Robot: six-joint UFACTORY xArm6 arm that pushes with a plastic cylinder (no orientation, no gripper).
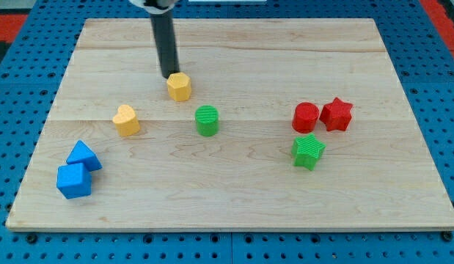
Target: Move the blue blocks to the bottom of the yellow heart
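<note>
On the wooden tabletop (pixel 234 183), the yellow heart (pixel 126 120) serves as the landmark: the two blue blocks, a blue wedge-like block (pixel 83 155) and a blue cube (pixel 73 180), touch each other below it and toward the view's left, near the board's lower left corner. The arm carries no hand, only a dark rod whose tip (pixel 170 75) sits up and to the view's right of the heart, just beside the upper left edge of a yellow hexagonal block (pixel 180 86). Farther to the heart's right stand a green cylinder (pixel 207 120), a red cylinder (pixel 306 116) touching a red star (pixel 337 114), and a green star (pixel 308 151).
</note>
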